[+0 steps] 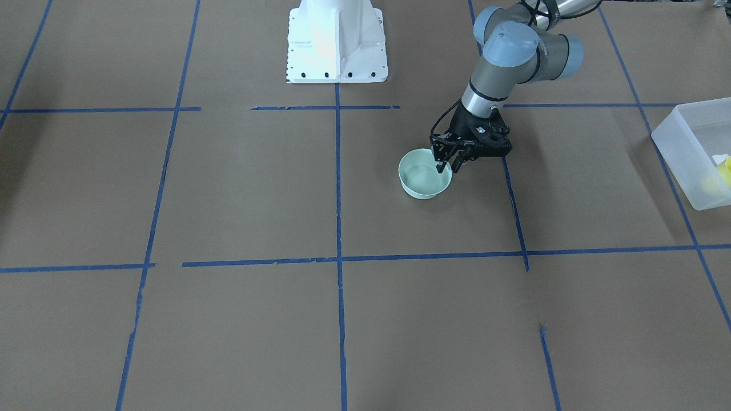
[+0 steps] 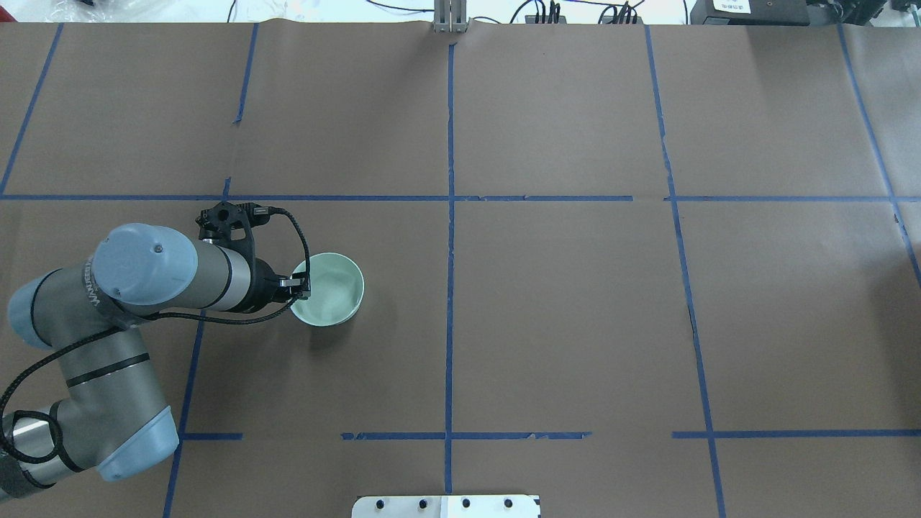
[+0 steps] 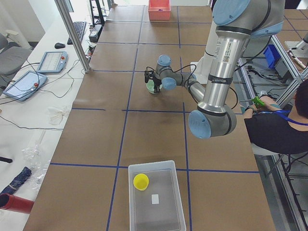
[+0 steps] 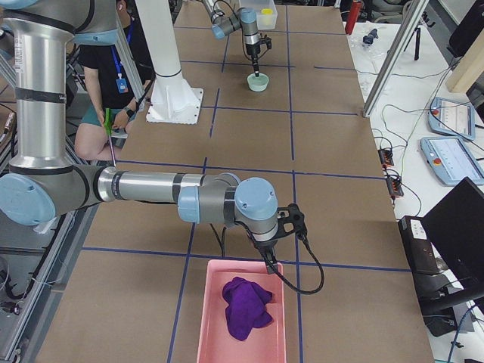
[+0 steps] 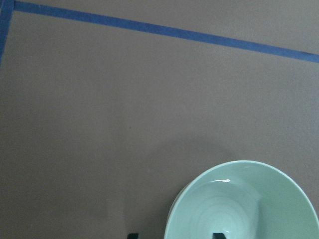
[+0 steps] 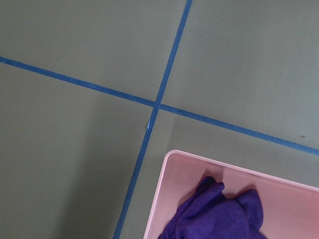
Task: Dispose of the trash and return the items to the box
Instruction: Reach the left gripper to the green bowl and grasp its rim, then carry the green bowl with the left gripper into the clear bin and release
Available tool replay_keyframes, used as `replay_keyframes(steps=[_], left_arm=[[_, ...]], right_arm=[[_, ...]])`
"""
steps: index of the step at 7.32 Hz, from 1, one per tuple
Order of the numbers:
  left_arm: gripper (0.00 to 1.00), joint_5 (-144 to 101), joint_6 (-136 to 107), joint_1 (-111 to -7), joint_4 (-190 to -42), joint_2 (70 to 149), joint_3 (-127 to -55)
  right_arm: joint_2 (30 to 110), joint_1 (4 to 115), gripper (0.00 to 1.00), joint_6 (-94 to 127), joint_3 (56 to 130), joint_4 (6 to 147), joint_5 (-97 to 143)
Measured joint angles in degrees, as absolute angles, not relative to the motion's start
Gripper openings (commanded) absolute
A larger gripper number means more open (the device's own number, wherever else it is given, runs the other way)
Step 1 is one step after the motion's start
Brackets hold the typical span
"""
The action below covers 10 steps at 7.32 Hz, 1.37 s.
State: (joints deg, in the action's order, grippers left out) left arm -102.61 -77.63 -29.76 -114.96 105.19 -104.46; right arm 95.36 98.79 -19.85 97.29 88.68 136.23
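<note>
The pale mint-green bowl sits on the brown table, also seen from overhead and in the left wrist view. My left gripper is open, pointing down at the bowl's rim on the robot's left side. One finger is inside the bowl and one outside, as the fingertips in the wrist view show. The yellow cup stands in the frosted-white box, at the table's left end. My right gripper hangs over the near edge of a pink tray; I cannot tell whether it is open or shut.
A pink tray at the table's right end holds a purple cloth, also in the right wrist view. The white robot base stands at the table's edge. Blue tape lines cross the table. An operator sits beside the base.
</note>
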Motion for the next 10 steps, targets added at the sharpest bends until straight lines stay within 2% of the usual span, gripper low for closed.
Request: replay_keyframes(steps=[1, 4, 6, 8, 10], left_arm=[[0.02, -102.53, -77.67, -29.46, -114.96, 105.2, -104.33], [0.0, -102.67, -77.36, -29.66, -114.64, 104.87, -105.59], [0.0, -104.39, -71.05, -34.05, -112.93, 102.07, -110.23], [0.0, -110.22, -56.57, -46.25, -110.77, 97.34, -113.9], [0.0, -114.95, -34.05, -59.78, -110.38, 90.25, -114.34]], right_arm=[[95.36, 98.79, 1.0, -19.84, 97.29, 88.64, 136.23], [95.38, 98.79, 1.0, -19.63, 97.3, 87.96, 136.23], [95.43, 98.79, 1.0, -19.6, 97.29, 87.83, 136.23], [95.47, 98.79, 1.0, -19.6, 97.29, 87.81, 136.23], [95.53, 98.79, 1.0, -19.6, 97.3, 87.81, 136.23]])
